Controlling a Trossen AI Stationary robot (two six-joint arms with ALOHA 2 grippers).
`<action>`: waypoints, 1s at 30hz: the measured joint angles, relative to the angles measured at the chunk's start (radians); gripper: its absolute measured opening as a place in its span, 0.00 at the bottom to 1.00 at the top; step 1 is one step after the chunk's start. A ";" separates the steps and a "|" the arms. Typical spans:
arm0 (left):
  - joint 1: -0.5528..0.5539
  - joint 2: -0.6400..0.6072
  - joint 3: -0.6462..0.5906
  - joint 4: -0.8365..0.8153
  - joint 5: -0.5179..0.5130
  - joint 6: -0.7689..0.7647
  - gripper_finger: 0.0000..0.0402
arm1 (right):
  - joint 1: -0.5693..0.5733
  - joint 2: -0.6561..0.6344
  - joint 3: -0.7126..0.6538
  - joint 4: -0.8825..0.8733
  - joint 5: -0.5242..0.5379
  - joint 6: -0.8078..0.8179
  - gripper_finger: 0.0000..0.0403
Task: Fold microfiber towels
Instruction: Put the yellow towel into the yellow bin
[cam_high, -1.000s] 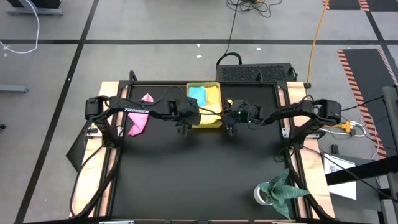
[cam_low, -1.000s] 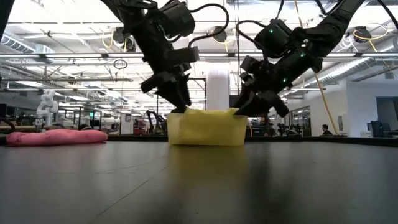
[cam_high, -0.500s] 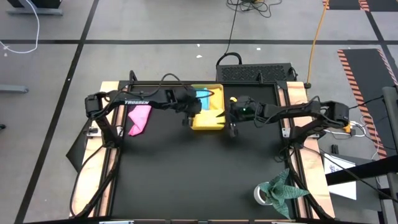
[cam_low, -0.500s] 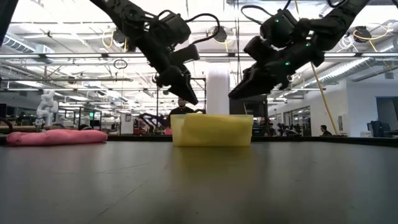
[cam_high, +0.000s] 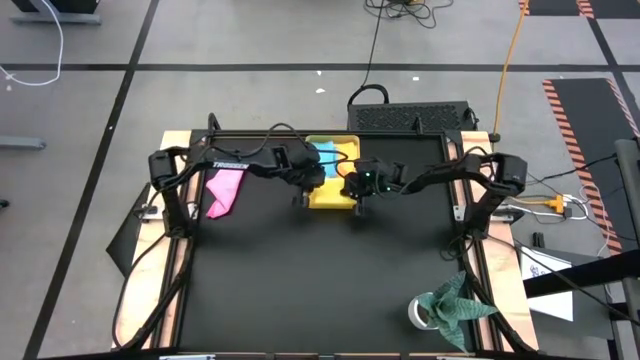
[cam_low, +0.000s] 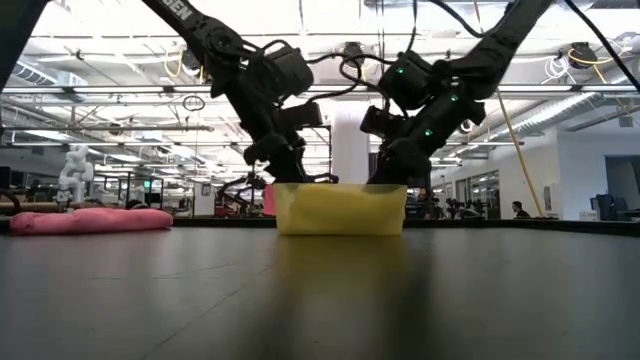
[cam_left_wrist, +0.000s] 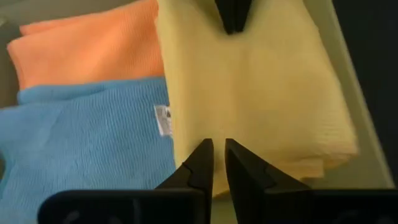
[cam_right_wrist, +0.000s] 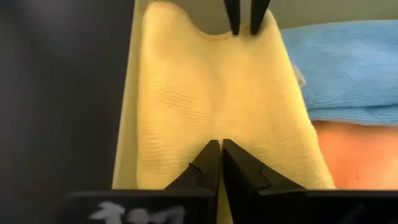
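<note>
Seen from above, a soft pink microfiber towel (cam_high: 224, 190) lies crumpled at the far left of the black table (cam_high: 320, 280), well apart from everything else. Toward the middle of the table's far edge sits a rigid translucent yellow rectangular tray (cam_high: 331, 198). Inside it, three cloths lie side by side: a light blue microfiber towel (cam_left_wrist: 87, 137), an orange microfiber towel (cam_left_wrist: 87, 46) and a yellow microfiber towel (cam_left_wrist: 249, 93).

The left gripper (cam_left_wrist: 218, 163) reaches into the tray from the left side. Its two dark fingers are almost closed, pinching one edge of the yellow towel between them.

The right gripper (cam_right_wrist: 218, 158) comes in from the tray's right side. Its fingers are likewise nearly together, nipping the opposite edge of the same yellow towel.

A green potted plant sits at the table's near right corner.
</note>
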 joint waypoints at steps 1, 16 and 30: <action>-0.006 -0.008 0.000 -0.001 -0.018 -0.006 0.10 | 0.001 0.006 0.010 -0.019 0.000 -0.003 0.02; -0.039 0.015 0.000 0.131 -0.065 -0.117 0.09 | 0.004 -0.142 0.020 -0.039 0.043 0.064 0.00; -0.042 0.068 0.002 0.081 -0.034 -0.124 0.09 | -0.009 0.045 0.022 -0.028 0.080 0.051 0.00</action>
